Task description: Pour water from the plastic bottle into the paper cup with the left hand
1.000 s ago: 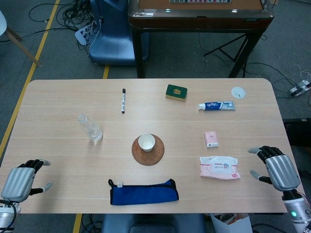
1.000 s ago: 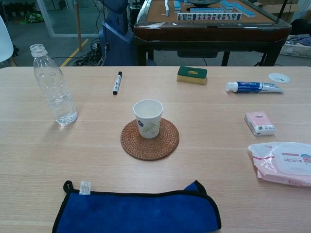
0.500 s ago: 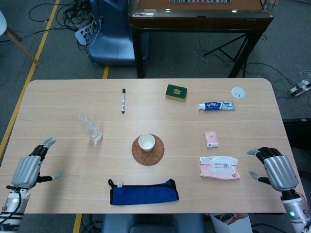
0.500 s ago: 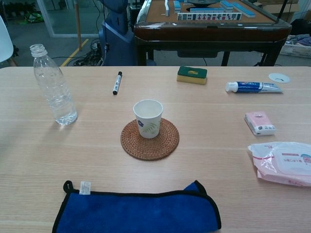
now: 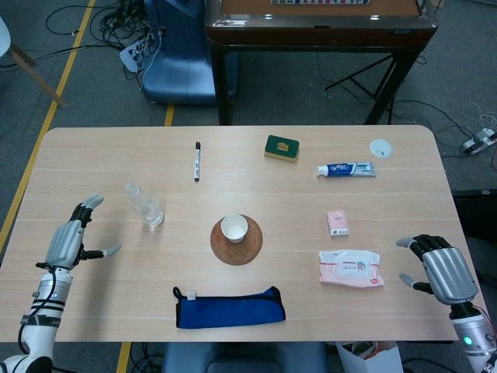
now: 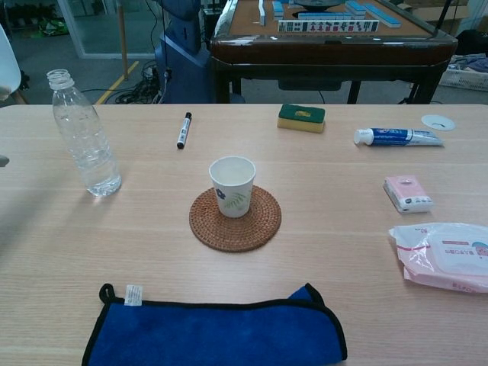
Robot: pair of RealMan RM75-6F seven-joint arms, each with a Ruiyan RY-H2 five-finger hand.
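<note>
Bottle: your plastic bottle [image 6: 82,134] stands upright on the left part of the table [image 5: 404,155], cap off, a little water at the bottom. Nothing touches it.
Cup: paper cup [image 6: 232,185] sits upright on a round woven coaster [image 6: 235,219] near the table's middle, to the right of the bottle and well apart from it. You can't tell from either view whether it holds anything.
Left hand: your left hand [image 5: 68,239] is over the left edge of the table, fingers spread, holding nothing. It is left of the bottle, near it but with a clear gap. Chest view shows only a grey sliver at the left border, too small to read.
Right hand: your right hand [image 5: 444,270] is at the table's right front corner, fingers loosely curved and apart, holding nothing. It is just right of the wet wipes pack [image 5: 351,268], not touching. Not visible in the chest view.
Front edge: blue cloth [image 6: 217,332] with black trim lies flat, in front of the coaster.
Far side: black marker [image 5: 197,161], green sponge [image 5: 281,148], toothpaste tube [image 5: 346,169] and a small white round lid [image 5: 380,148] lie along the far half of the table.
Right side: small pink packet [image 5: 337,223] lies between the toothpaste tube and the wet wipes pack.
</note>
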